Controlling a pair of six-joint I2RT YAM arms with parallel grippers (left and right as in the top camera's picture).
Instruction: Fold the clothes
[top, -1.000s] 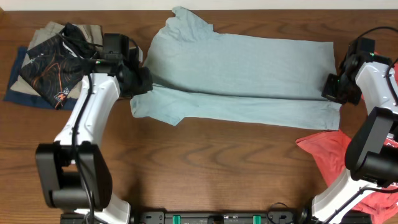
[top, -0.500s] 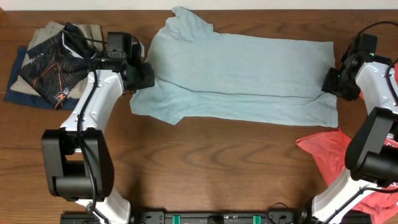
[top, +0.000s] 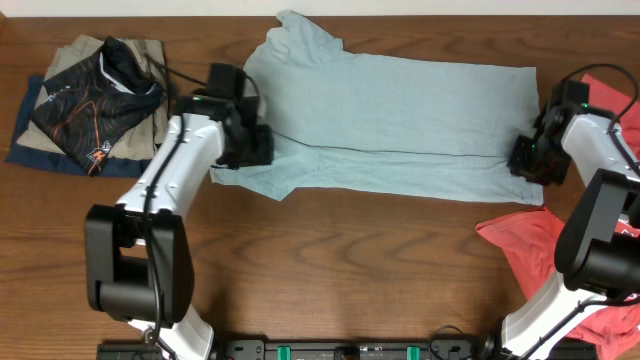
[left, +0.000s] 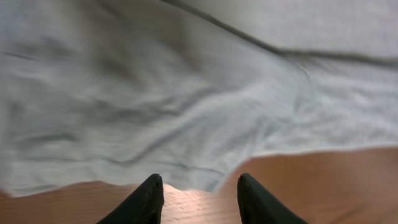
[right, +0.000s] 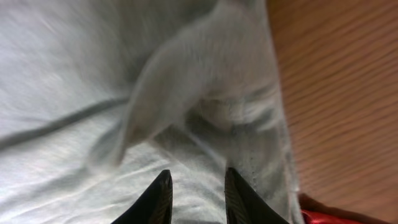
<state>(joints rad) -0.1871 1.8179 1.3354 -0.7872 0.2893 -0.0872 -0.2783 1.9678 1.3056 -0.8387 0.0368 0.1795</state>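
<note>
- Overhead: T-shirt (top: 390, 105) lies flat across table (top: 350, 260); left pincer (top: 255, 145) at sleeve end, right pincer (top: 527, 160) at hem corner.
- Left wrist: my fingers (left: 146, 199) apart, empty, over the cloth edge; bite squarely.
- Right wrist: fingers (right: 157, 196) apart, empty, over hem; lift level with left.

Your left arm (top: 170, 185) stretches forward and angles inward. The left gripper (left: 199, 200) points down, its jaws parted with nothing between them. Your right arm (top: 600, 190) folds in from the right edge. The right gripper (right: 196, 198) also tips down, its jaws slightly closer together and clamping nothing.
</note>
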